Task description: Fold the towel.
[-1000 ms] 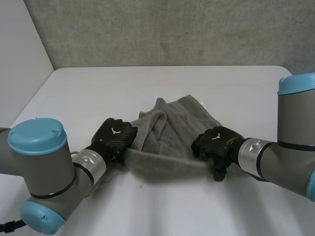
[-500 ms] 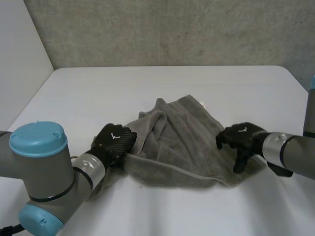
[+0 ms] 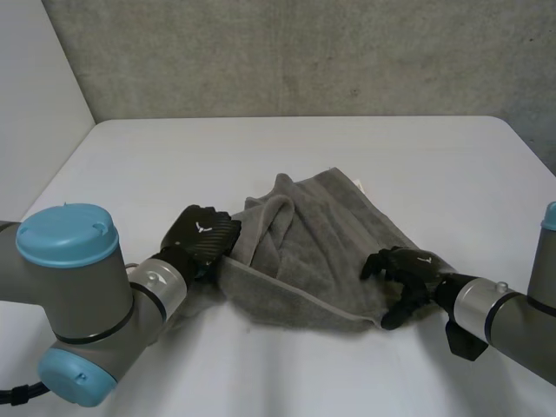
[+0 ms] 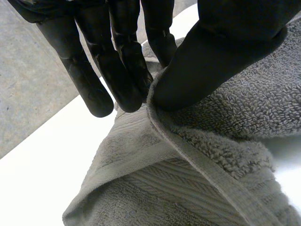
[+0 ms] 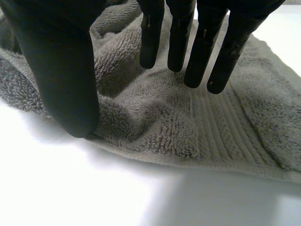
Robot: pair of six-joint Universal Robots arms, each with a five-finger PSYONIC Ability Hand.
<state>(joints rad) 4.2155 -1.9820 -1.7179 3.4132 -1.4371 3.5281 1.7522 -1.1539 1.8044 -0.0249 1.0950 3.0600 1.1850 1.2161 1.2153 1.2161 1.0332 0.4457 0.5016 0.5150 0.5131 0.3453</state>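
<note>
towel (image 3: pixel 317 248) lay rumpled at middle of bench (image 3: pixel 261 156) | left hand (image 3: pixel 201 236) at its left edge, fingers (image 4: pixel 117 70) and thumb pinching the hem | right hand (image 3: pixel 401 265) over near right corner, fingers (image 5: pixel 197 52) straight, parted from thumb

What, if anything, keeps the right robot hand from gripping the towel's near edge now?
Probably nothing, so yes: the right robot hand hangs open right at that edge of the towel, thumb beside the hem, fingers over the cloth, with nothing between.
</note>
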